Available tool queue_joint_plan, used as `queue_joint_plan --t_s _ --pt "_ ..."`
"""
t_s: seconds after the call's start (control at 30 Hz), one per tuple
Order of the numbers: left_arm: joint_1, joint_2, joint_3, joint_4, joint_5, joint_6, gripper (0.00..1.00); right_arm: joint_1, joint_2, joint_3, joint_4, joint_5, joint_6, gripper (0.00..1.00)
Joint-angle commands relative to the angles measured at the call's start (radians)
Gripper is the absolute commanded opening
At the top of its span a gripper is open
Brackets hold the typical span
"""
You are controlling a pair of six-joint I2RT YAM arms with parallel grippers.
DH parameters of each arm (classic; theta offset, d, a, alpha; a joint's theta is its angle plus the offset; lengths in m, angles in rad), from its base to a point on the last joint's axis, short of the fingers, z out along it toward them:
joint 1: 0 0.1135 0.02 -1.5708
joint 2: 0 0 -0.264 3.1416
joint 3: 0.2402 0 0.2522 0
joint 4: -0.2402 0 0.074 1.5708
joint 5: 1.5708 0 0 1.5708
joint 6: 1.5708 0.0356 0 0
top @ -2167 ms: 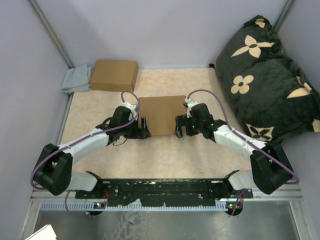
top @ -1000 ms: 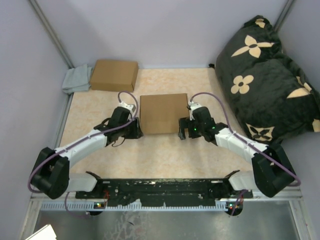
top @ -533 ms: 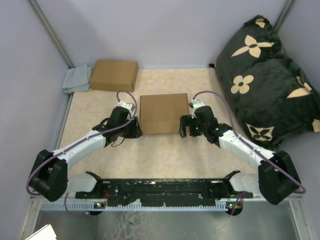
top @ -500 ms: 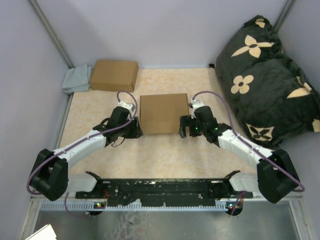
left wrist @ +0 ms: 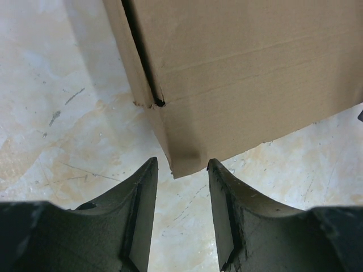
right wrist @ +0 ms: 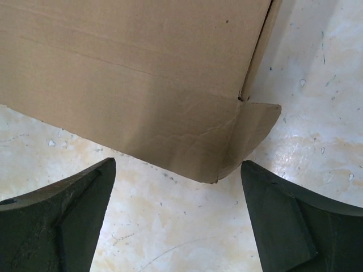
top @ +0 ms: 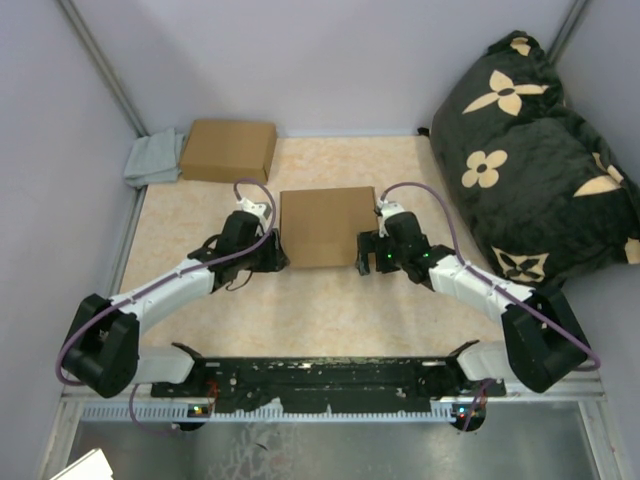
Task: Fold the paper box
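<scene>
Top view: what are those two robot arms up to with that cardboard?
The job is folding the paper box, which lies closed in the middle of the table. The left arm's fingers sit partly apart around its near-left corner. The right arm's fingers stand wide open just short of its near-right corner. Neither visibly grips it.

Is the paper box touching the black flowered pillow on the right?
Apart. The top external view shows a strip of bare table between the paper box and the pillow, so their edges never meet.
</scene>
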Motion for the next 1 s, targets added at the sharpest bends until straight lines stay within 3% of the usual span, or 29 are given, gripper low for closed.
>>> queue_joint_plan --t_s 0.0,0.3,0.6,0.97 --pt "-0.004 0.004 0.008 0.057 0.006 -0.004 0.48 0.001 -0.010 0.020 0.068 0.003 -0.005 0.92" --pt "-0.005 0.031 0.020 0.053 0.030 -0.008 0.47 0.001 0.037 0.048 0.081 -0.038 -0.017 0.92" --pt "-0.004 0.022 0.025 0.047 0.033 -0.009 0.47 0.000 -0.029 0.033 0.099 -0.140 -0.001 0.90" --pt "-0.004 -0.008 0.049 0.011 0.040 -0.005 0.47 0.002 -0.086 0.053 0.036 -0.138 -0.007 0.89"
